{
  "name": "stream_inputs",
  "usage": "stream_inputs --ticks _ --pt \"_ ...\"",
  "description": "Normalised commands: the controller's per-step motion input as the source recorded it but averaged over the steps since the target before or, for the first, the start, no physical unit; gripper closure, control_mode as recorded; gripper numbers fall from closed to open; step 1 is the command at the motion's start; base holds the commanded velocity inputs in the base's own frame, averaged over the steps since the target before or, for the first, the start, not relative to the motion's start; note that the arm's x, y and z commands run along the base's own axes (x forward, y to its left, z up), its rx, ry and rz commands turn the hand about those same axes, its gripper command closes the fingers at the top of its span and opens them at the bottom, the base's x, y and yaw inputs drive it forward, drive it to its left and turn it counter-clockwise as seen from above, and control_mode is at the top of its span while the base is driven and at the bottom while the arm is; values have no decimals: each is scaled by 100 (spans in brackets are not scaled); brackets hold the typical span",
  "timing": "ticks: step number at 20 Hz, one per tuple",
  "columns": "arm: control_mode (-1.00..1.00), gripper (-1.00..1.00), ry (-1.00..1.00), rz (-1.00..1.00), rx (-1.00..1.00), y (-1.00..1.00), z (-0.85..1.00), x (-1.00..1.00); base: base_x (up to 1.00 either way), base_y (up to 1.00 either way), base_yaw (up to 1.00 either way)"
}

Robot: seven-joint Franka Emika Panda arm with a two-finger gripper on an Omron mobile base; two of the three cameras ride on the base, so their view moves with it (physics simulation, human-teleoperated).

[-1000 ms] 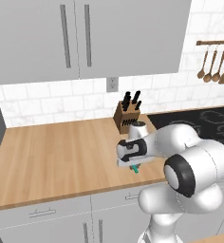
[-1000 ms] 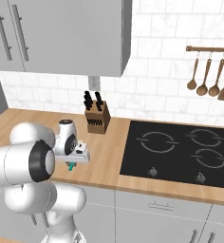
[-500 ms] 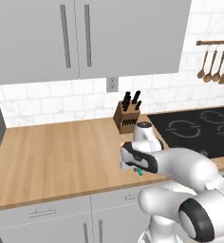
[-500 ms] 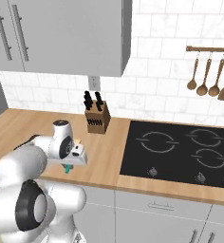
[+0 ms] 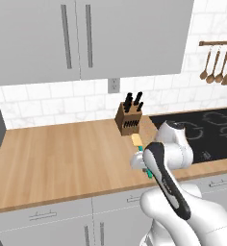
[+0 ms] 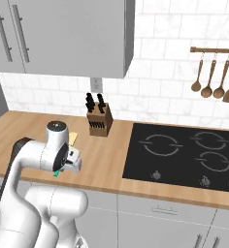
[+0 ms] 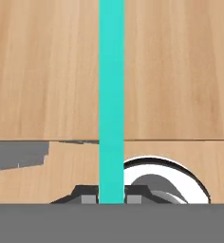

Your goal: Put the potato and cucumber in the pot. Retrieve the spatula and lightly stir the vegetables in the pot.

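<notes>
Above the wooden counter, the gripper pinches a thin teal-green stick, apparently the spatula's handle, with potting and stirring seemingly not yet done.

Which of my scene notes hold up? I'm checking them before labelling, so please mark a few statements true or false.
1. The hand is shut on a teal-green thing. True.
2. The knife block stands on the hob. False: it stands on the wooden counter, beside the hob.
3. Wooden utensils hang on the wall. True.
4. The upper cabinet doors are open. False: they are closed.
</notes>
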Motion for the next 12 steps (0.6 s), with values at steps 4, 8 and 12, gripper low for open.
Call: stream_inputs --ticks 4,8,12 --pt "-100 100 0 -24 26 0 89 -34 0 0 0" --pt "-100 100 2 -22 34 0 100 -30 0 0 0" --pt "-100 100 16 -24 37 0 87 -27 0 0 0"
